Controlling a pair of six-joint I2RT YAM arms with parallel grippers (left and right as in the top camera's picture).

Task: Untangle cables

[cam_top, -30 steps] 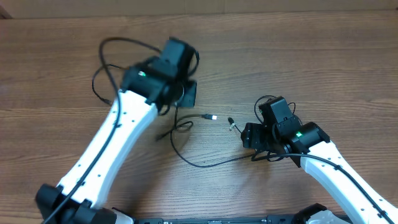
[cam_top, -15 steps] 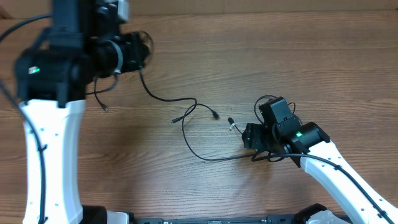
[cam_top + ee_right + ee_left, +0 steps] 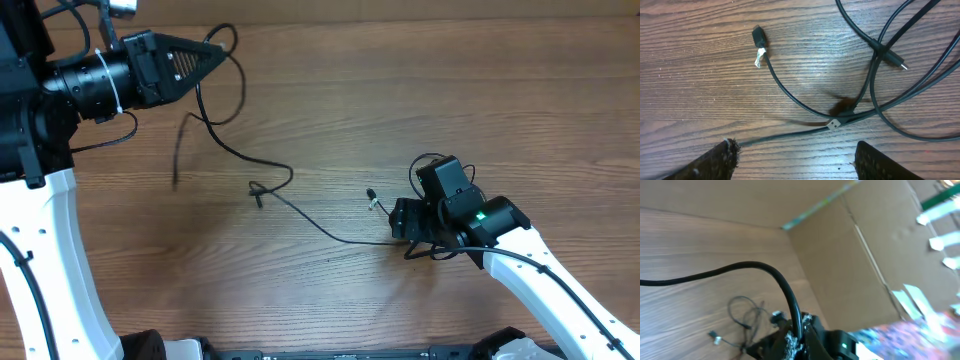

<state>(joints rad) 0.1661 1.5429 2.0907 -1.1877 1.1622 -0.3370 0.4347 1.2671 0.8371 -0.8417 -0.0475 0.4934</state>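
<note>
**Entry 1. Left fingers** (image 3: 195, 58). Closed to a point and raised clear of the counter (image 3: 450, 90).
- They pinch the lifted cable (image 3: 225, 140) near one of its ends.
- Just past the tips the cord makes a small loop, then falls away to a kink (image 3: 258, 190) on the wood.
- From the kink it runs flat toward the right fingers.
- A loose tail (image 3: 178, 150) hangs below the left fingers. It is blurred, and which cord it belongs to cannot be told.

**Entry 2. Right fingers** (image 3: 722, 160). Spread wide, low over the counter, gripping nothing.
- The other cables (image 3: 875, 75) lie ahead of the tips and between them, crossing one another.
- A USB plug with a silver metal end sits at the crossing nearest the tips.
- Farther ahead, off to one side, lies a black plug end (image 3: 758, 35) with a white tag (image 3: 758, 57) just behind it.
- Off to the other side lies a silver-tipped plug (image 3: 898, 63).

**Entry 3. Step in hand, as judged.** One cord is being drawn out of the bunch.
- **Left fingers:** the pull wants to be slow and in line with the cord, with an eye on the kink, which could tighten into a knot.
- **Right fingers:** they would serve best closed on the bunch near the USB plug, anchoring it so the cords there are not dragged along.
- **Risks:** the thin cord may slip from the closed tips, or a plug may snag at a crossing.
</note>
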